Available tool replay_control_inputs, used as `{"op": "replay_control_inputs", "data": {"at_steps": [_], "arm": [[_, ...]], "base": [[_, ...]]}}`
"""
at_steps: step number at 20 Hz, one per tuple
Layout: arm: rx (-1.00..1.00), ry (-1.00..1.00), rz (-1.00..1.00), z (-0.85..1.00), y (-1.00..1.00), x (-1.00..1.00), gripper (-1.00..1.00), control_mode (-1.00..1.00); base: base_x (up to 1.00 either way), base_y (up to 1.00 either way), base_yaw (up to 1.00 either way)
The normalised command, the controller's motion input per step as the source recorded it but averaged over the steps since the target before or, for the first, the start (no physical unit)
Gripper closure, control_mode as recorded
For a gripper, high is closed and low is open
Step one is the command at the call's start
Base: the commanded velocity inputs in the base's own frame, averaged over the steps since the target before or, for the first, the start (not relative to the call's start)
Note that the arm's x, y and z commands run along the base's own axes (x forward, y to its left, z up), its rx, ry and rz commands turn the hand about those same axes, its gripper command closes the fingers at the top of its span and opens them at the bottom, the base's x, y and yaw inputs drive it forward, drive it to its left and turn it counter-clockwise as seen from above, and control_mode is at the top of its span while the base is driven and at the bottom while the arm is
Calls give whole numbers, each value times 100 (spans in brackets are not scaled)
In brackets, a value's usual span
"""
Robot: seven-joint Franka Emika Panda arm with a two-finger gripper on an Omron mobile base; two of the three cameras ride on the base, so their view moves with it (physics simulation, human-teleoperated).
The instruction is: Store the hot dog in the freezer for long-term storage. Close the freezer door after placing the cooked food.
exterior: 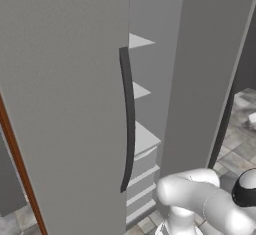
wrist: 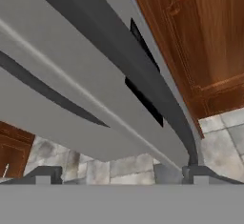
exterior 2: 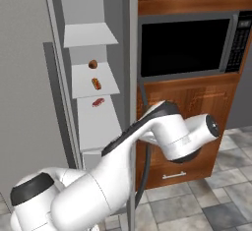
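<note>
Grey and narrow, the freezer door point(exterior 2: 132, 53) stands open, its long dark handle point(wrist: 157, 94) running away just ahead of the spread, empty fingers point(wrist: 193, 173). The hot dog point(exterior 2: 96, 83) already lies on a white shelf point(exterior 2: 83, 88) inside the freezer point(exterior 2: 91, 9), so the door probably must be pushed shut next.

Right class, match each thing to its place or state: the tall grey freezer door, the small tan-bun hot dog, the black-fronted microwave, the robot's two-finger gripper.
Things:
1. tall grey freezer door
2. small tan-bun hot dog
3. black-fronted microwave
4. two-finger gripper

Places or states:
a. on a white shelf
b. set among wooden cabinets
c. standing open
d. fingers wide apart, holding nothing

Pairs: 1-c, 2-a, 3-b, 4-d
</note>
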Motion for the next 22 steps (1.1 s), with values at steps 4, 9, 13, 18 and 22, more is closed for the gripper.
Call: {"op": "replay_control_inputs", "data": {"at_steps": [4, 9, 13, 18, 22], "arm": [[0, -36, 22, -6, -45, 28, -100, -100], [0, -42, 22, -4, -34, 15, -100, -100], [0, -45, 25, -5, -38, 14, -100, -100], [0, -17, 12, -5, -7, 9, -100, -100], [0, -9, 13, -3, 0, 36, -100, -100]], "base": [[0, 0, 0], [0, 0, 0], [0, 0, 0], [0, 0, 0], [0, 0, 0]]}}
